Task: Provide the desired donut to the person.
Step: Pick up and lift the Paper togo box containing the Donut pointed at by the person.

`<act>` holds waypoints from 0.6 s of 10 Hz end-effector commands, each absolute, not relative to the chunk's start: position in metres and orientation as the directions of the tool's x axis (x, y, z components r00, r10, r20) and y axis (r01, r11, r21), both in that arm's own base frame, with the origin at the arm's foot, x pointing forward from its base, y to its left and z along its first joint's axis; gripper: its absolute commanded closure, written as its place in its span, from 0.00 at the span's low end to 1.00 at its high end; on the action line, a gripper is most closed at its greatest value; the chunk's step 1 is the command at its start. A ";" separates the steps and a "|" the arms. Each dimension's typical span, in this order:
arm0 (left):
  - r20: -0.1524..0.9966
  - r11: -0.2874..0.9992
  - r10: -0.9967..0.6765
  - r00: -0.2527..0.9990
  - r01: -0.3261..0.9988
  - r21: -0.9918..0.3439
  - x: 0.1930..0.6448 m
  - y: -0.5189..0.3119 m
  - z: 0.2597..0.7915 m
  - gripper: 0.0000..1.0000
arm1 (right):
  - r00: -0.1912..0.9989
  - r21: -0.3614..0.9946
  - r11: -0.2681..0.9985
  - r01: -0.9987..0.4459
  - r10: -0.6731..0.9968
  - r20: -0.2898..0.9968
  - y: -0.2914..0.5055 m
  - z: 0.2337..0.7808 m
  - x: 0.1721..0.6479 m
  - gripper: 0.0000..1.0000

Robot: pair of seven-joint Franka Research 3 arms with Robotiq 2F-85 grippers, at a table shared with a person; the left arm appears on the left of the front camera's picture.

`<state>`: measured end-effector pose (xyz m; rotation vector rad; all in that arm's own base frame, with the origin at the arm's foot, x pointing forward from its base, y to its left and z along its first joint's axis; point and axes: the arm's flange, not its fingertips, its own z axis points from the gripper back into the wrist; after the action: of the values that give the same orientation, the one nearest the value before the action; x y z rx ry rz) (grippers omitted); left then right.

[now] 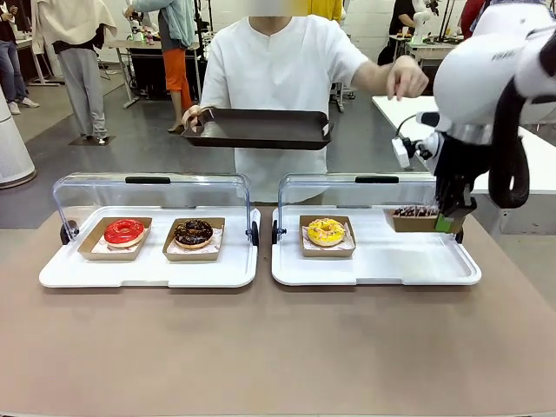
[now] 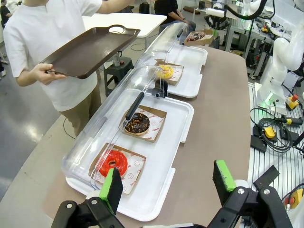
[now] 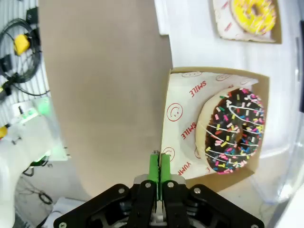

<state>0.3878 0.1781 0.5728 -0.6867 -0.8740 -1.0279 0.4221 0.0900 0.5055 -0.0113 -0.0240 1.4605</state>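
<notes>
**A:** Where is the donut?
**B:** The donut (image 3: pixel 235 130) with sprinkles sits in its box (image 1: pixel 404 223), over the white tray (image 1: pixel 382 261). Your right gripper (image 3: pixel 159 166) pinches the box's edge. Your left gripper (image 2: pixel 167 178) is spread wide and holds nothing.
**A:** How do I do this well?
**B:** Hold the box flat, go slow, and set it on the dark tray (image 1: pixel 258 129) the person (image 1: pixel 278 69) holds out. I think a thin edge can slip.
**A:** What's hard to see?
**B:** From the front, the box wall hides most of the donut. I can tell the box is clear of the white tray.
</notes>
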 end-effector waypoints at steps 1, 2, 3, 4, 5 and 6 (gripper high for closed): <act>0.868 0.367 -0.430 0.248 0.926 -0.083 0.387 0.178 0.574 0.00 | 0.142 -0.075 0.138 -0.988 0.989 -0.045 0.097 0.543 0.405 1.00; 0.868 0.367 -0.430 0.248 0.926 -0.083 0.387 0.178 0.574 0.00 | 0.152 -0.091 0.148 -0.985 0.988 -0.038 0.101 0.571 0.400 1.00; 0.868 0.367 -0.430 0.248 0.926 -0.083 0.387 0.178 0.574 0.00 | 0.165 -0.096 0.161 -0.982 0.986 -0.031 0.105 0.593 0.400 1.00; 0.868 0.367 -0.430 0.248 0.926 -0.083 0.387 0.178 0.574 0.00 | 0.163 -0.093 0.160 -0.983 0.986 -0.026 0.109 0.612 0.401 1.00; 0.868 0.367 -0.430 0.248 0.926 -0.083 0.387 0.178 0.574 0.00 | 0.158 -0.101 0.155 -0.983 0.987 -0.023 0.112 0.624 0.405 1.00; 0.868 0.367 -0.430 0.248 0.926 -0.083 0.387 0.178 0.574 0.00 | 0.148 -0.091 0.146 -0.985 0.989 -0.021 0.112 0.629 0.412 1.00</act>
<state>0.3878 0.1781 0.5729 -0.6866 -0.8741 -1.0279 0.3968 0.1104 0.6291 -0.0839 -0.0833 1.4291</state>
